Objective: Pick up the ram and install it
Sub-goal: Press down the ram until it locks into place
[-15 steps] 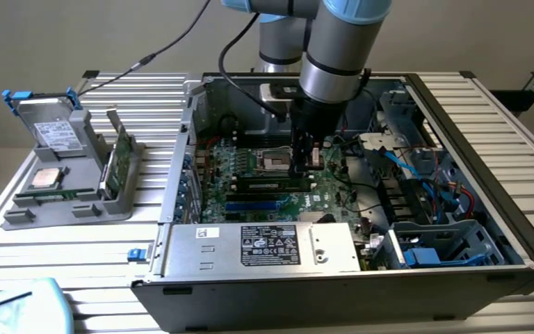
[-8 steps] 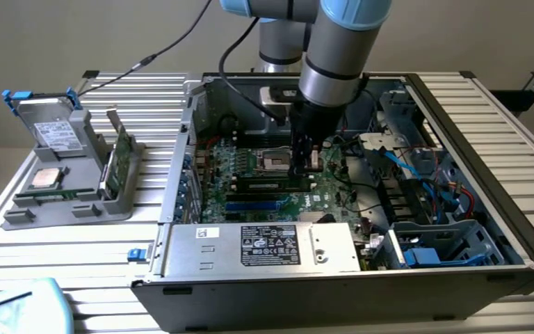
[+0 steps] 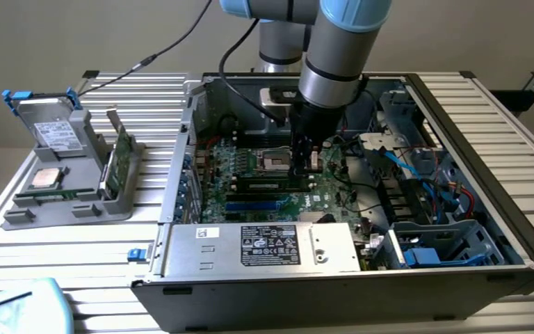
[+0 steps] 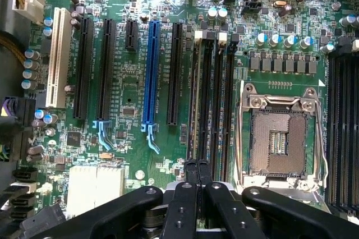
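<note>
The ram [image 3: 269, 185] is a long dark-green stick with a small white label. It lies along the black memory slots [image 4: 213, 99] on the motherboard [image 3: 248, 167], just beside the CPU socket [image 4: 277, 138]. My gripper [image 3: 300, 169] hangs straight down inside the open computer case [image 3: 527, 229], its tips right above the ram's end nearest the socket. In the wrist view the gripper [image 4: 197, 166] has its fingers pressed together over the slot line, with nothing seen between them. Whether the tips touch the ram cannot be told.
A grey holder [image 3: 67, 174] outside the case, on the exterior view's left, carries a broader green card [image 3: 119, 163] and a drive. The silver power supply [image 3: 267, 247] fills the case's near side. Blue and red cables [image 3: 434, 181] and drive cages crowd the exterior view's right.
</note>
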Motion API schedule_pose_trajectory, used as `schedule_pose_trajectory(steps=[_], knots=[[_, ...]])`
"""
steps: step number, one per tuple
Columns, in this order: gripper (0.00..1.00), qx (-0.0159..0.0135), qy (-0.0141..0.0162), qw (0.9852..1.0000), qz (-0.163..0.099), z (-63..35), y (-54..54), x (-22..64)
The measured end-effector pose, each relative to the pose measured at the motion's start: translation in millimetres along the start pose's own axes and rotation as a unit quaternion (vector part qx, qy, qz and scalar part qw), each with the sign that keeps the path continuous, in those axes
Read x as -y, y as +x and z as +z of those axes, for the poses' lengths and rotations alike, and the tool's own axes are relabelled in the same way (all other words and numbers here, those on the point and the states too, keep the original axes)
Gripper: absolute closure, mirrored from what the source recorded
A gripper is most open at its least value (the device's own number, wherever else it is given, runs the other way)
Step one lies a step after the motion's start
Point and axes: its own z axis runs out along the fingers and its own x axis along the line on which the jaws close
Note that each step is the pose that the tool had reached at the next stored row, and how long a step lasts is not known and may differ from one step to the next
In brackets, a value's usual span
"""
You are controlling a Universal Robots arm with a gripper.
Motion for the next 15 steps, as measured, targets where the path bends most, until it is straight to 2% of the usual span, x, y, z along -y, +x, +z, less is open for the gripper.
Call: schedule_pose_trajectory(steps=[4, 8, 15], knots=[[0.89, 0.0006, 0.0002, 1.0000, 0.000, -1.3, -0.2, -0.2], [0.89, 0.0001, 0.0000, 1.0000, 0.000, -8.0, -0.3, -3.0], [0.89, -0.0004, 0.0050, 1.0000, 0.000, -5.8, -2.5, -20.9]])
